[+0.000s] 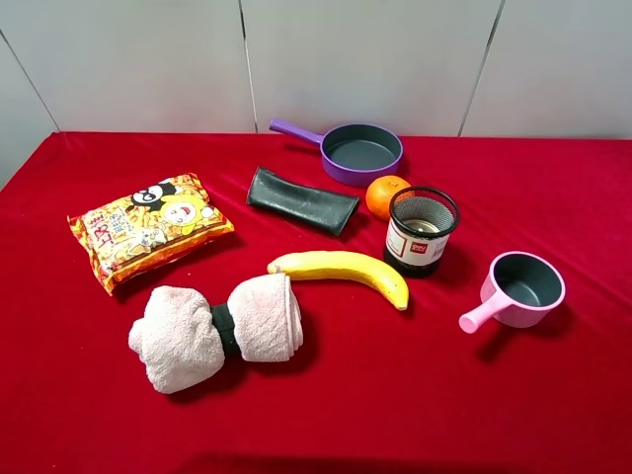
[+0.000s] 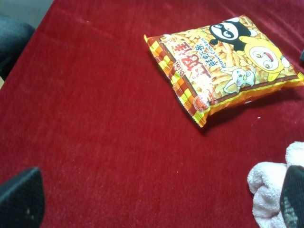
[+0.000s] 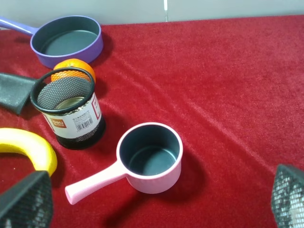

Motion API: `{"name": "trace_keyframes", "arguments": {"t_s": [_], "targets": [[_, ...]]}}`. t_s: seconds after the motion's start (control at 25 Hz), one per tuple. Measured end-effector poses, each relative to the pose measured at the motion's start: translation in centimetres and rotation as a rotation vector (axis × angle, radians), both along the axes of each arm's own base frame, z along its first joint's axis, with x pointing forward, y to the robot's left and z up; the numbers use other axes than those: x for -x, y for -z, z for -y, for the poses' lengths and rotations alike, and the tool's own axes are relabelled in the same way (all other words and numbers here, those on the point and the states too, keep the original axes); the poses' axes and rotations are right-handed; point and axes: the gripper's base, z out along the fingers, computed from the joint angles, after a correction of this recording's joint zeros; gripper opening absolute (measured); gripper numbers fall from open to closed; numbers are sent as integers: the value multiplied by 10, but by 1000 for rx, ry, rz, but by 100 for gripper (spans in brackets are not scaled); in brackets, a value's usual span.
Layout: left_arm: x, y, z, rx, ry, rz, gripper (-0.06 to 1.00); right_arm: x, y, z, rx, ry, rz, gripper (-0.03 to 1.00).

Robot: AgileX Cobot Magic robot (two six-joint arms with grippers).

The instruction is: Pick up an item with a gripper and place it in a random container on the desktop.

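- Neither arm shows in the high view; both are pulled back off the red cloth table [image 1: 494, 415].
- The left gripper [image 2: 159, 199] stands spread wide, empty, its dark fingertips [image 2: 21, 199] at the wrist picture's lower corners.
- The right gripper [image 3: 161, 199] is likewise spread, holding nothing.
- The small silvery tin can [image 3: 69, 102] sits inside the black wire-mesh cylindrical cup [image 1: 422, 232], right of centre, well apart from both grippers.

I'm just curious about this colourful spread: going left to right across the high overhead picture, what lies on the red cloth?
Snack bag → rolled towel → dark pouch → banana → mesh cup → pink saucepan.
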Motion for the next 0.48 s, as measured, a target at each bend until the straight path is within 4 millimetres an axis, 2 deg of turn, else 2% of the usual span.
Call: {"name": "trace_keyframes", "arguments": {"t_s": [0.48], "targets": [[0,0,0,-2,10,0,99,0,0,0,0,0,0,69]]}}
